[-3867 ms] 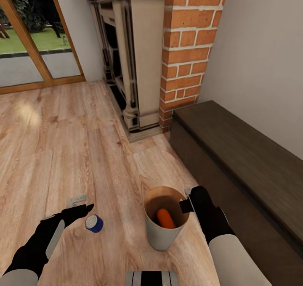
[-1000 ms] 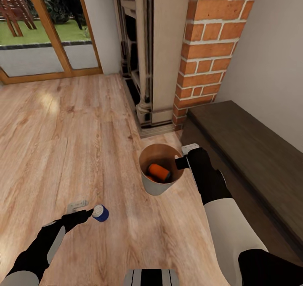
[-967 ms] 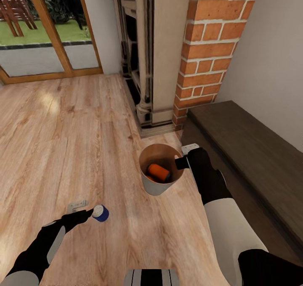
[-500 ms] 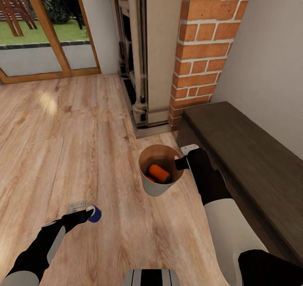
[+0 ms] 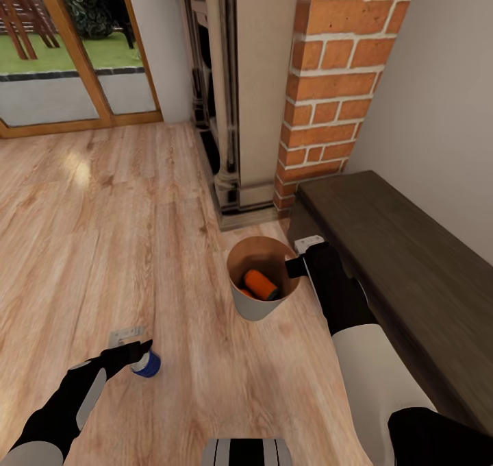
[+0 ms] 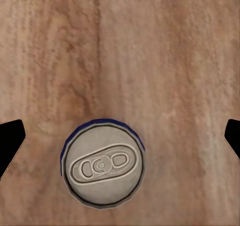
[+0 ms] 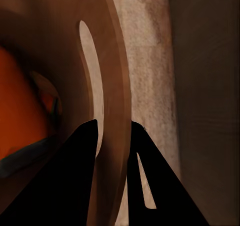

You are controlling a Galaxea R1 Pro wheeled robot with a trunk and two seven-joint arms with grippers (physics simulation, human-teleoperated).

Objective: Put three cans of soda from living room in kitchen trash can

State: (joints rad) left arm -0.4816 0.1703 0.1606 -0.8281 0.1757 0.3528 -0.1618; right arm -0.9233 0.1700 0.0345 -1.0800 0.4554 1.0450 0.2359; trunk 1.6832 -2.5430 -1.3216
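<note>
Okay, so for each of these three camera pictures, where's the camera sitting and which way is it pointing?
Head view: on the robot's head, looking forward and down at the wood floor, with both arms, the left gripper at the blue can and the right gripper at the bin.
Left wrist view: on the left arm, looking straight down at the blue can, its fingertips spread wide.
Right wrist view: on the right arm, its fingers pinching the bin's rim.
Shared: head and right wrist both show the orange can.
</note>
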